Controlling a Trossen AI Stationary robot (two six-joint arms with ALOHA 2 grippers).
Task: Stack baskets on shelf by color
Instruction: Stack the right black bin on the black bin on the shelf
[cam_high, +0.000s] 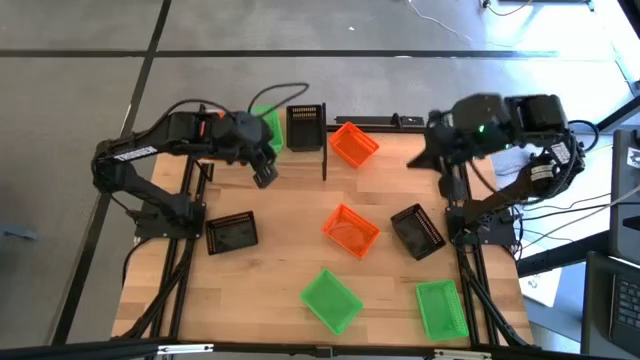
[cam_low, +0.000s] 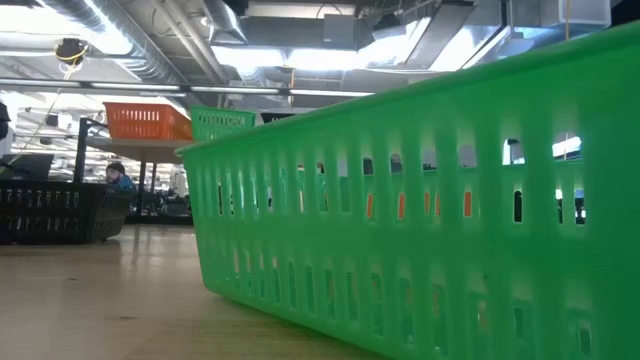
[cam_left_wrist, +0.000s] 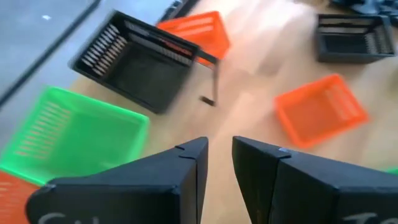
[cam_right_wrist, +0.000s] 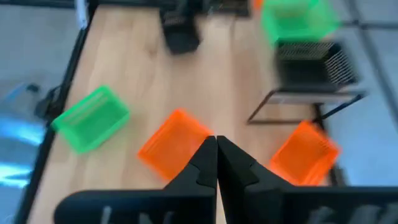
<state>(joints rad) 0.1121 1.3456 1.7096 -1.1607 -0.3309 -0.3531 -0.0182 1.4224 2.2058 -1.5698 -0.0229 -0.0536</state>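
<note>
On the shelf (cam_high: 325, 150) at the table's far edge stand a green basket (cam_high: 268, 122), a black basket (cam_high: 305, 127) and an orange basket (cam_high: 353, 145) side by side. Loose on the table lie a black basket (cam_high: 231, 233), an orange one (cam_high: 350, 230), another black one (cam_high: 417, 230) and two green ones (cam_high: 331, 299) (cam_high: 441, 308). My left gripper (cam_left_wrist: 219, 168) hovers open and empty in front of the shelf, above the table. My right gripper (cam_right_wrist: 216, 162) is raised at the far right, shut and empty.
In the low view, a green basket (cam_low: 430, 220) close to the camera fills the right side. The arms' black frames run along the table's left and right edges. Bare wood lies between the shelf and the loose baskets. A person (cam_low: 118, 178) sits far behind the table.
</note>
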